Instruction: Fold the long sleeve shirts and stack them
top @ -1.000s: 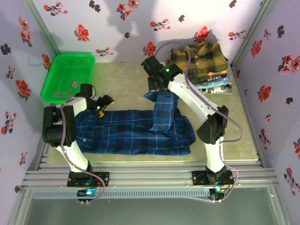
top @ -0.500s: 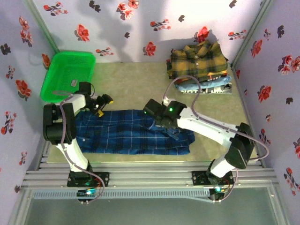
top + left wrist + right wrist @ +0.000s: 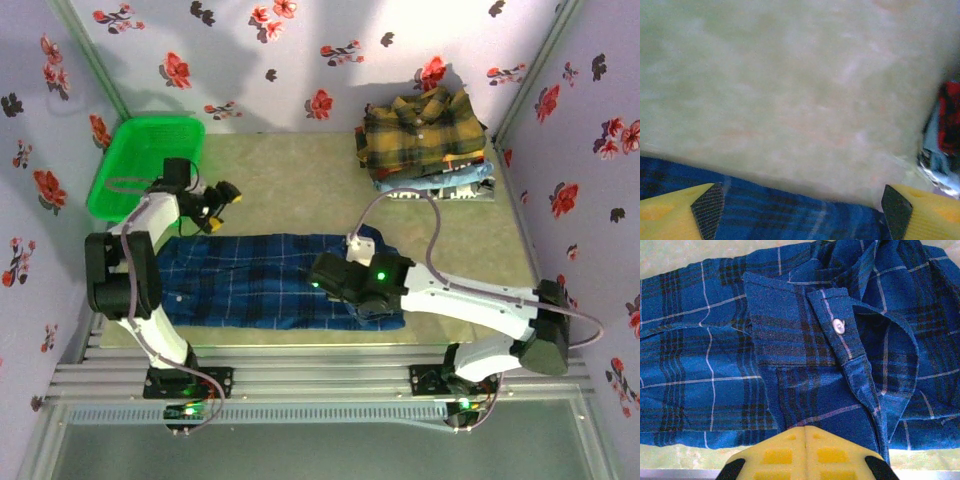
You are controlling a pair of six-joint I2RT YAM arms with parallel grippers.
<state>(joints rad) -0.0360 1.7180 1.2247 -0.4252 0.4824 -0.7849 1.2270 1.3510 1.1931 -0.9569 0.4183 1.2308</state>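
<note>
A dark blue plaid shirt [image 3: 250, 285] lies spread across the near half of the table. In the right wrist view one sleeve is folded over its body, the buttoned cuff [image 3: 839, 326] facing up. My right gripper [image 3: 318, 273] hangs well above the shirt's right part. Its yellow fingers [image 3: 790, 450] are pressed shut above the cloth, and none shows between them. My left gripper [image 3: 226, 194] hovers open just beyond the shirt's far left edge [image 3: 790, 215]. The mustard-yellow plaid shirt [image 3: 425, 135] tops a folded stack with a light blue shirt [image 3: 468, 178] beneath.
A green plastic basket [image 3: 145, 160] leans in the far left corner behind the left arm. The stack sits on a light board at the far right. Flowered walls close in three sides. A metal rail [image 3: 320, 372] runs along the near edge.
The right gripper came down from high over the table, where it held the sleeve up, and moved toward the near edge; the sleeve now lies on the shirt. The left gripper shifted slightly farther back.
</note>
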